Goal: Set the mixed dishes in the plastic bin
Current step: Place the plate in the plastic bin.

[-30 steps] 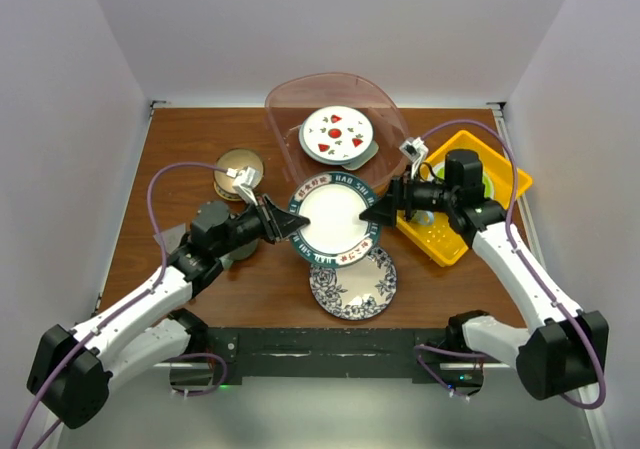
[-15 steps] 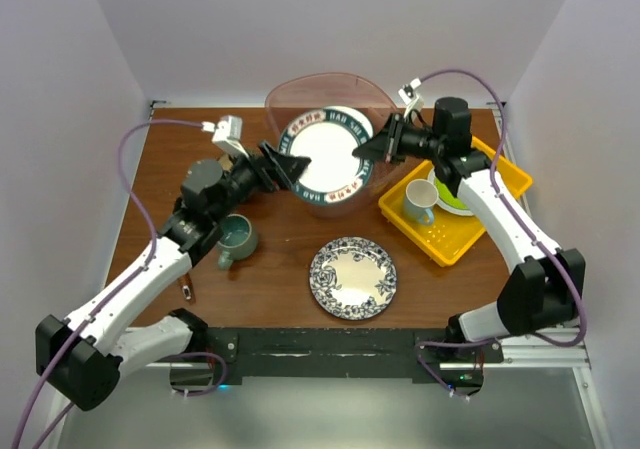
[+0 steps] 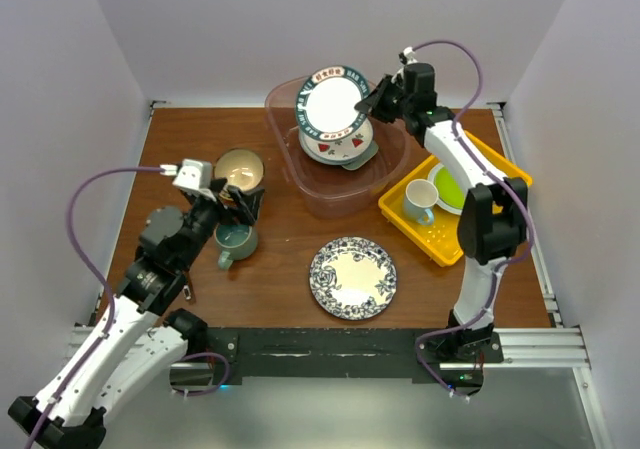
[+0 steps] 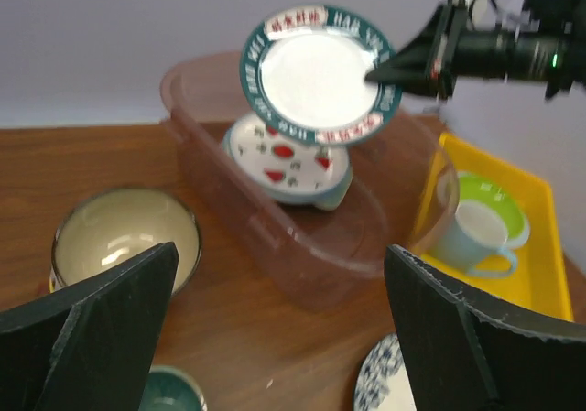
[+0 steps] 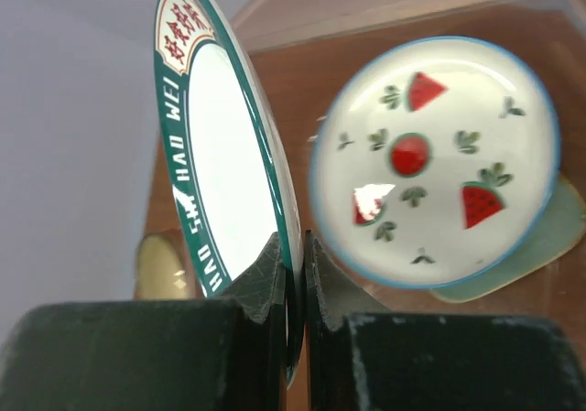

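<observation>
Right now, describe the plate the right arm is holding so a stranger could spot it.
Find the pinkish plastic bin at the far side of the table. Tilted above it, pinched by the right gripper, is the plate: plain white centre, dark green lettered rim, unlike the strawberry plate underneath.

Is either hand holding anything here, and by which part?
The right hand pinches the round white plate with the dark green lettered rim by its rim edge. The left hand is open, holding nothing.

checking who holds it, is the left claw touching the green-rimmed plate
Apart. Top view: left claw open by the tan bowl, plate away in right claw.
</observation>
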Controlling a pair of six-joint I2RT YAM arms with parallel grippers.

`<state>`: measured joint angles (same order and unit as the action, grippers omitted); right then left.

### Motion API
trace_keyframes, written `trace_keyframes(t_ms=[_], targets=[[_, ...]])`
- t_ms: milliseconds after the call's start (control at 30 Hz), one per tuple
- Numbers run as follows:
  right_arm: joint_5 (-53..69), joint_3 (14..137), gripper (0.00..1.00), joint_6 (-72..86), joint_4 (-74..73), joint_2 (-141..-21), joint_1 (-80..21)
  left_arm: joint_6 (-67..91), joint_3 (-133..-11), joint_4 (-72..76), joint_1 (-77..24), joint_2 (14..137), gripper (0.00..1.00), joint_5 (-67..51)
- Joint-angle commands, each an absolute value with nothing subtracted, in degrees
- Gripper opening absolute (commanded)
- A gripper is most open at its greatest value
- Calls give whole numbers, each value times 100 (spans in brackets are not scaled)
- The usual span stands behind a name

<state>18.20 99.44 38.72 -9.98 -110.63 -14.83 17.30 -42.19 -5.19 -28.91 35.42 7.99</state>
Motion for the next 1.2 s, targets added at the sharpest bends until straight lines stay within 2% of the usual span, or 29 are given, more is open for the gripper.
trace_keyframes(t_ms=[0, 233, 400, 433, 467, 567, 867, 1067, 1167], targets=[[590, 10608, 0, 3709, -879, -11381, -1731, 1371, -3456, -809, -2874, 3332, 100, 107], [246, 10750, 1, 3639, -695, -12014, -1802, 1406, -3287, -791, -2874, 3094, 100, 26], [211, 10600, 7, 3603, -633, -12155, -1793, 1406, -3296, -791, -2874, 3103, 100, 26], [211, 10547, 12, 3595, -615, -12173, -1793, 1389, -3305, -800, -2874, 3111, 100, 35], [176, 10512, 13, 3603, -607, -12182, -1802, 1389, -3305, -800, -2874, 3094, 100, 26], [79, 10424, 31, 3516, -624, -12182, -1793, 1380, -3296, -809, -2874, 3076, 100, 26], [9, 10073, 44, 3226, -624, -11954, -1696, 1362, -3287, -730, -2874, 3129, 100, -184], [61, 9669, 60, 2866, -563, -11558, -1696, 1318, -3313, -677, -2874, 3348, 100, -667], [88, 9484, 61, 2612, -545, -11374, -1688, 1301, -3314, -642, -2874, 3410, 100, -843]])
